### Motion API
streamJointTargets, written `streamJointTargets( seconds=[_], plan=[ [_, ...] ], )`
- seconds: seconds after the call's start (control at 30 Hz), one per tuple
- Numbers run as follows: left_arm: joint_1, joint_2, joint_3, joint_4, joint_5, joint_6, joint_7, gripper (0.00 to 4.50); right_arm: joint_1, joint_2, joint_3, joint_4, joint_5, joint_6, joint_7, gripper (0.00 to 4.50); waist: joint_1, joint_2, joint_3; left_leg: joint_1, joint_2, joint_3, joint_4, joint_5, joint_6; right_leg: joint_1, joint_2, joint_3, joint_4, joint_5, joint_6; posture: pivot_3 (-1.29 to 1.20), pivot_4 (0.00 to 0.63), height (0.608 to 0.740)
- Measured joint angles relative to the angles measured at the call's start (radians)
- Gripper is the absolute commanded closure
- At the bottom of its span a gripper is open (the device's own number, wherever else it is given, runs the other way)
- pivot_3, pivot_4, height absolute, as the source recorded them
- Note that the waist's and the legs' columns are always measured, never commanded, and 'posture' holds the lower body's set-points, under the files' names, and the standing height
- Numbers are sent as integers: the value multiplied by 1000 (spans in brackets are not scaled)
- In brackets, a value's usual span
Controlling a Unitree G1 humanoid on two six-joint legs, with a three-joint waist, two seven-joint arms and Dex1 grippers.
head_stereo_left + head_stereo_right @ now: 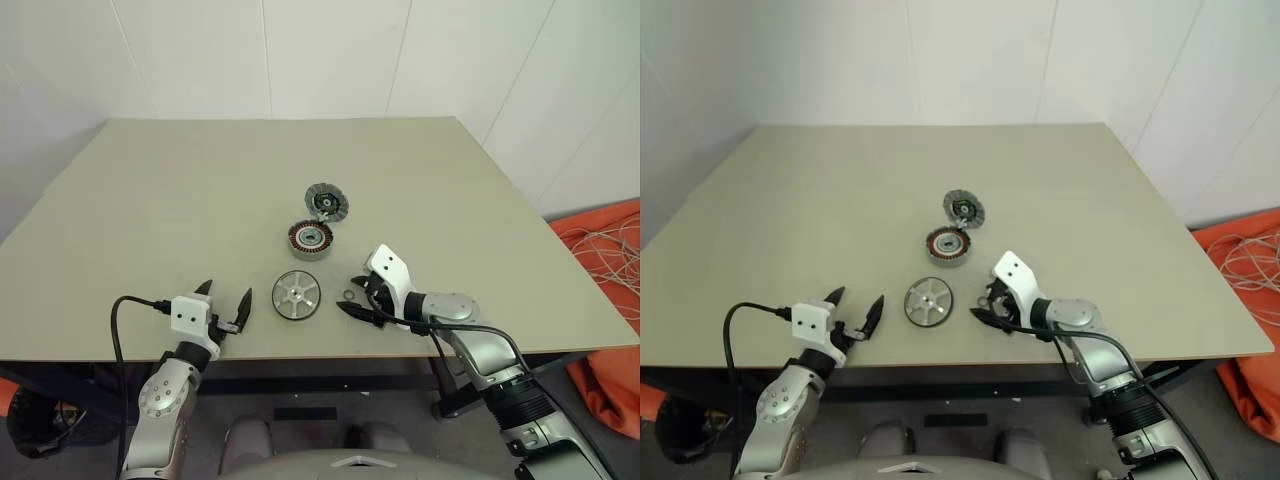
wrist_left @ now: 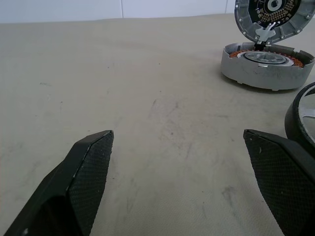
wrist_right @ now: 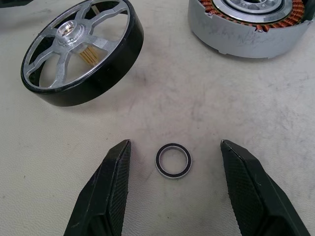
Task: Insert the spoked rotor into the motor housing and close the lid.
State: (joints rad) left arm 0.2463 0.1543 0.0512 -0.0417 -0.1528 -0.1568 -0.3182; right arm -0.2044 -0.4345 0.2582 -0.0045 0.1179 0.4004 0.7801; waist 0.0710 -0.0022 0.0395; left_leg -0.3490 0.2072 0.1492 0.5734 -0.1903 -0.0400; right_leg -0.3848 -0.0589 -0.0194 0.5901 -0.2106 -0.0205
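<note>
Our right tool hangs released with a small ring between its fingers. The left tool waits wide open beside the spoked rotor, which lies on the worktop near the motor housing, its lid flipped back ready.

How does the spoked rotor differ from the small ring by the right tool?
The spoked rotor is much larger than the small ring. The rotor has six silver spokes and a central hub inside a tall black rim; the ring is a thin plain band with an open middle. The ring lies between the open right tool's fingers; the rotor lies apart from them. Both are round, but only the ring lies flat on the table.
</note>
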Motion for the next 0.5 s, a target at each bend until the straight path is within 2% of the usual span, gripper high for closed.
streamJointTargets(
  seconds=[0.2,0.23,0.5],
  plan=[
    [1,-2,0,0,0,0,0,0,-4,-6,-1,-10,-1,21,-1,3778,0,0,0,0,0,0,0,0,0,0,0,0,0,0,0,0,0,740],
    [1,-2,0,0,0,0,0,0,-5,-6,-1,-11,0,24,-1,3939,-1,0,0,0,0,0,0,0,0,0,0,0,0,0,0,0,0,740],
    [1,-2,0,0,0,0,0,0,-14,1,0,-12,-1,36,-11,3934,-1,0,0,0,0,0,0,0,0,0,0,0,0,0,0,0,0,740]
  ],
)
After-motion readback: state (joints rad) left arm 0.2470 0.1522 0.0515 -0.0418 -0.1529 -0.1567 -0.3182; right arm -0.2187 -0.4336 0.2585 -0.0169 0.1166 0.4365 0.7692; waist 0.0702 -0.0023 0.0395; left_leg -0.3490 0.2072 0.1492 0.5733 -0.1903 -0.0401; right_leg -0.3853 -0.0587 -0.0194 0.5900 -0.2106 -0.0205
